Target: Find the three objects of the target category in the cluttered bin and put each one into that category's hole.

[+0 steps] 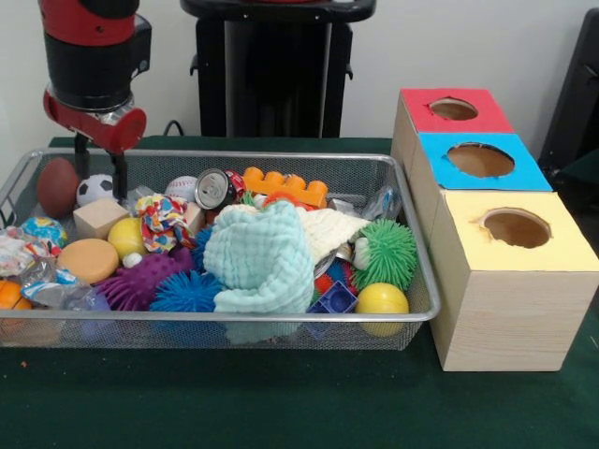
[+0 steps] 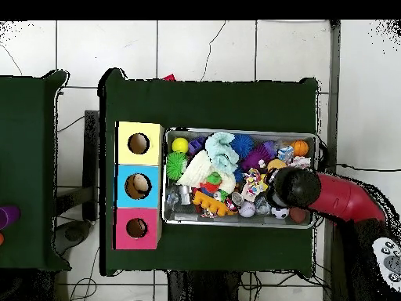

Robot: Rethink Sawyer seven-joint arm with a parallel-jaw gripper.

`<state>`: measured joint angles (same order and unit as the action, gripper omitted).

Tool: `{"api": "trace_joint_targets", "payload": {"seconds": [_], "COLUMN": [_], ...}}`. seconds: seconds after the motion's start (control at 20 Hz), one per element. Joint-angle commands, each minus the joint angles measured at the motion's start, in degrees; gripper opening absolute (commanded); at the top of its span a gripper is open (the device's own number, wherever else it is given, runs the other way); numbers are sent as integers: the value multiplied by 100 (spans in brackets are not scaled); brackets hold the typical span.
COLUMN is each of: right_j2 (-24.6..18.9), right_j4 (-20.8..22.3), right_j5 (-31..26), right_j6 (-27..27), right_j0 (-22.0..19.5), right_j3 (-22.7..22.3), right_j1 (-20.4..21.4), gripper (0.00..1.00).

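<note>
Soccer ball (image 1: 94, 189) between open end effector (image 1: 100, 174) fingers (bin's (image 1: 374, 316) far corner), mesh bin cluttered

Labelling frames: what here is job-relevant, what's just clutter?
Job: wire bin; box with red, blue and yellow holes; claw.

Clutter, category unknown: mint cloth, crushed can, green spiky ball, orange brick.

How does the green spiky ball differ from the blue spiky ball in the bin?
The green spiky ball lies toward the bin's box-side end, beside the yellow ball; the blue spiky ball sits against the front wall, next to the purple spiky ball. Green looks rounder and fuller; blue looks flatter. Both have soft-looking spikes.
</note>
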<state>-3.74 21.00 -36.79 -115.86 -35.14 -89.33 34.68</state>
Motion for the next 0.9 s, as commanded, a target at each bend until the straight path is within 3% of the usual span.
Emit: {"api": "trace_joint_targets", "payload": {"seconds": [0.05, 0.35, 0.55, 0.9], "right_j2": [128, 287, 388, 516], "right_j4": [-273, -525, -624, -1070], "right_j5": [29, -123, 81, 45], "right_j6": [-945, -1024, -1185, -1432], "right_j0": [240, 485, 647, 1003], "right_j3": [-490, -631, -461, -366], "right_j1": [-22, 198, -114, -235], "gripper": [100, 100, 100, 100]}}
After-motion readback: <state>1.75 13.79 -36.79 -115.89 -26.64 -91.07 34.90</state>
